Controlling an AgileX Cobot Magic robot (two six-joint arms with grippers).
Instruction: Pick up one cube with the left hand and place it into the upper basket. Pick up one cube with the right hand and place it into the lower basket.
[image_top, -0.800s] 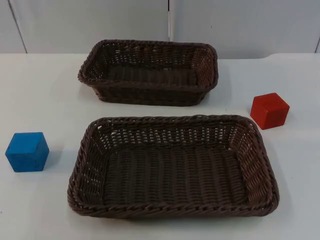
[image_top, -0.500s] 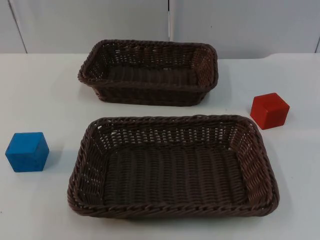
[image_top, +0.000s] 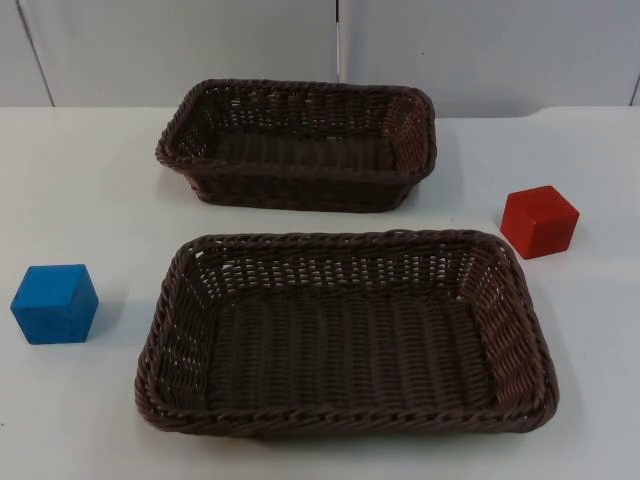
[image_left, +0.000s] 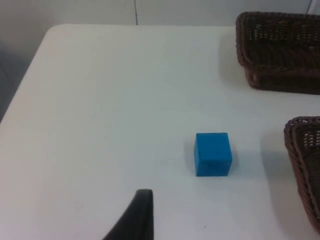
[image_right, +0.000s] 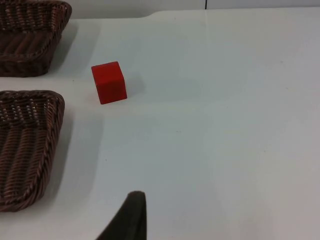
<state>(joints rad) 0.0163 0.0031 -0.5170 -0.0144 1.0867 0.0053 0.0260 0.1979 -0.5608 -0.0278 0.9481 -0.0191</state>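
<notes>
White table (image_top: 100, 170), grey wall behind, and nothing's really started yet — both baskets empty. Blue cube (image_top: 55, 303) sits left of the lower basket (image_top: 345, 425), red cube (image_top: 539, 221) right of it, upper basket (image_top: 300, 190) further back. Left gripper (image_left: 135, 220) and right gripper (image_right: 127, 217) hang well back from their cubes — can't tell how wide either stands.

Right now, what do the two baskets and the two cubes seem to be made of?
Upper basket and lower basket: dark brown woven strands, wicker or plastic imitation, slightly glossy. Blue cube and red cube: solid, even matte colour, perhaps painted wood or plastic; no grain shows.
</notes>
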